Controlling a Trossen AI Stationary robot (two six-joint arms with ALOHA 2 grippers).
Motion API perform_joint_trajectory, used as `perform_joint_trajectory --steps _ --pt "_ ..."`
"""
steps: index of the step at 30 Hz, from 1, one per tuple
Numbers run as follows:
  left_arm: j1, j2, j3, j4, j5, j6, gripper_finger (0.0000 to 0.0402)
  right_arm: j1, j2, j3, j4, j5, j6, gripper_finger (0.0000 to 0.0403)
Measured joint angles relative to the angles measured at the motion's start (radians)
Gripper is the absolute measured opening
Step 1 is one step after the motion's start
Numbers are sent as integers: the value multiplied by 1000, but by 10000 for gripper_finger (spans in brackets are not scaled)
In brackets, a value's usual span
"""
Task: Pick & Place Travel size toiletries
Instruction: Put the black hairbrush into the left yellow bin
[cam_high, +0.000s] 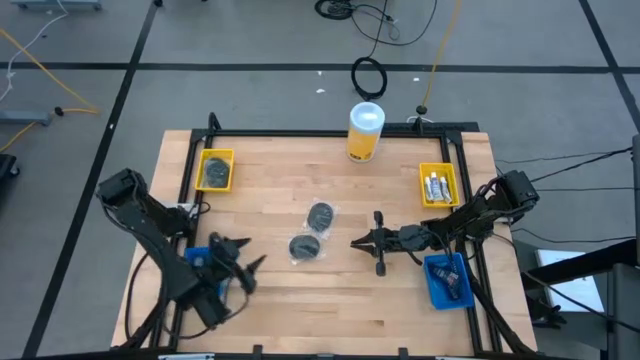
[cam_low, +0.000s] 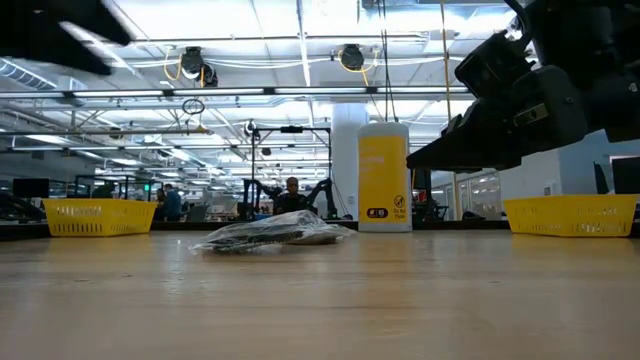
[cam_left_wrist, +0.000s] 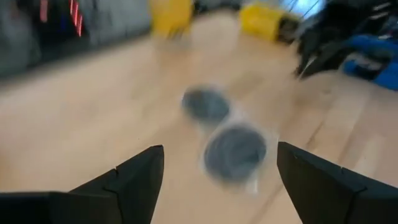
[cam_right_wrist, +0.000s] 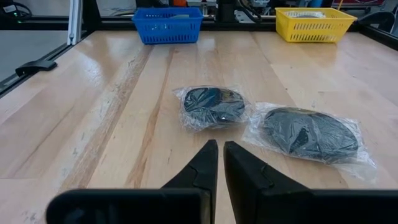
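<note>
bare wood surrounds two wrapped discs (cam_high: 321, 215) (cam_high: 305, 247) lying mid-table (cam_high: 280, 170), just apart. right gripper (cam_high: 357, 241), fingers pressed together, points at them from beside; left gripper (cam_high: 245, 255), spread wide, faces them opposite, near a blue bin (cam_high: 197, 256).

The robot has two arms, and both are dark, almost black. Each arm is made of long thin parts joined by chunky round joints. Seen from above, the left arm (cam_high: 150, 225) has a boxy block at its far end, and so does the right arm (cam_high: 480, 212). Thin black cables run along both arms.

The left gripper (cam_high: 240, 262) has two dark fingers (cam_left_wrist: 134, 180) shaped like wedges with flat, slanted faces. The right gripper (cam_high: 362, 241) has two slim dark fingers (cam_right_wrist: 205, 168) that narrow to points, with a smooth, slightly shiny skin. From table height, one arm's body looks blocky and black, maybe with a small pale label.
</note>
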Motion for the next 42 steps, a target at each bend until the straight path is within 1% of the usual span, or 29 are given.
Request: perform_joint_trajectory --steps 1,3,4,6,8,11,13,15,16,19,22,26,27,30,33,36,39,42 --pt "20 8 -9 85 -60 124 301 0 0 0 0 0 0 20" --pt "70 36 -31 269 -132 374 303 0 0 0 0 0 0 20" --pt "96 52 -41 357 -141 506 304 0 0 0 0 0 0 20" --pt "153 88 -52 524 -122 755 305 0 0 0 -3 0 0 20" --pt "212 131 -52 677 -48 960 304 0 0 0 -8 0 0 20" --pt "291 188 -52 897 157 1206 297 0 0 0 -8 0 0 20" --pt "332 224 -52 1016 310 1338 289 0 0 0 -9 0 0 20" --pt "365 263 -52 1105 402 1426 279 0 0 0 -12 0 0 20" --pt "376 281 -52 1135 420 1463 273 0 0 0 -16 0 0 20" --pt "408 330 -52 1181 423 1542 254 0 0 0 -21 0 0 20" --pt "431 369 -53 1184 420 1608 240 0 0 0 -24 0 0 20" --pt "447 409 -51 1201 419 1631 233 0 0 0 -21 0 0 20" --pt "449 419 -51 1205 406 1631 233 0 0 0 -22 0 0 20" --pt "450 434 -51 1197 310 1620 232 0 0 0 -23 1 0 20" --pt "446 438 -51 1191 247 1620 232 0 0 0 -23 0 0 20" --pt "444 437 -50 1190 237 1626 227 0 0 0 -23 1 0 20" --pt "444 437 -50 1169 212 1621 204 0 0 0 -23 0 0 20" --pt "445 437 -50 1128 189 1602 160 0 0 0 -23 0 0 20"
